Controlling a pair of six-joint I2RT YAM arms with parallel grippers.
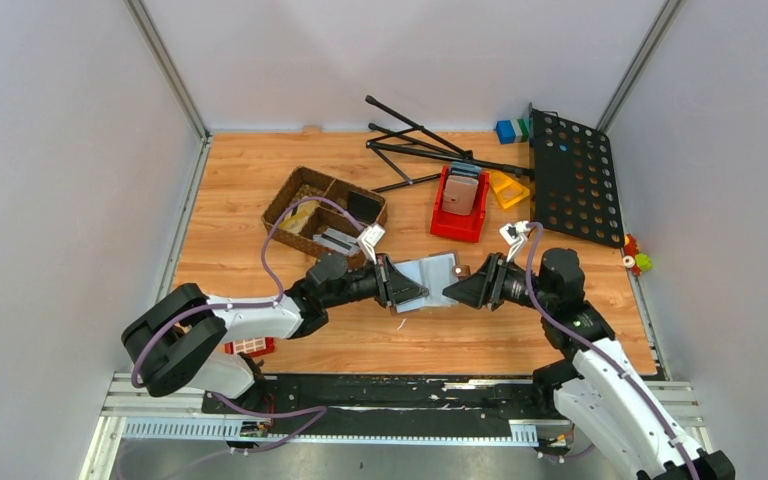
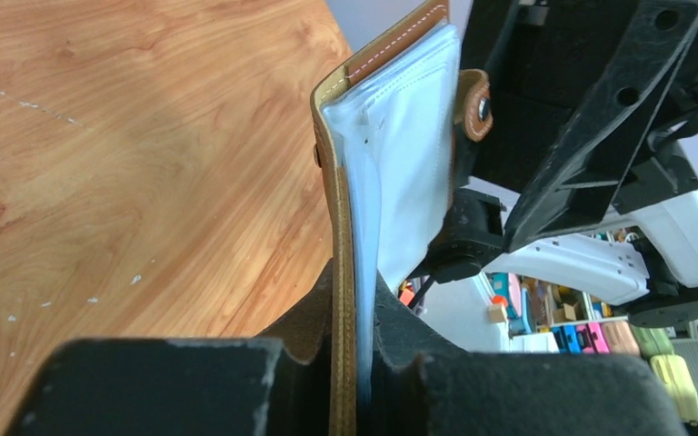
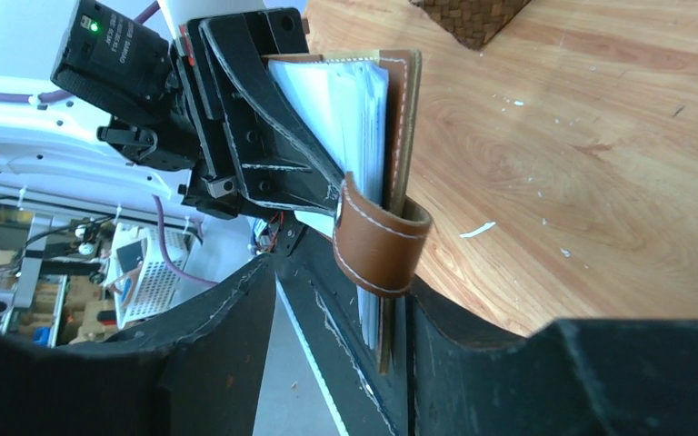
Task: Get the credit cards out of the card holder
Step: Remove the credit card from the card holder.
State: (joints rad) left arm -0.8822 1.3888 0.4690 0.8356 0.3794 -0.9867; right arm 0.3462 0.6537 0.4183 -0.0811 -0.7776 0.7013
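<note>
Wood-grain table (image 1: 240, 190) | stitched brown leather card holder (image 1: 430, 272), glossy pale sleeves (image 2: 409, 136)

In the top view, the left gripper (image 1: 410, 290) covers the near-left edge of the card holder (image 1: 432, 270), and the right gripper (image 1: 452, 292) covers its near-right corner. We cannot resolve the credit cards among the pale sleeves in any view.

In the left wrist view, the holder's top is cut off by the upper edge. Its lower end is hidden between the fingers (image 2: 173, 386).

In the right wrist view, its lower edge stays visible between the fingers (image 3: 509, 381). The woven basket (image 3: 473, 14) is cropped at the top.

We cannot identify the small objects (image 1: 636, 260) at the table's right edge. The red block (image 1: 251, 346) lies partly under the left arm.
</note>
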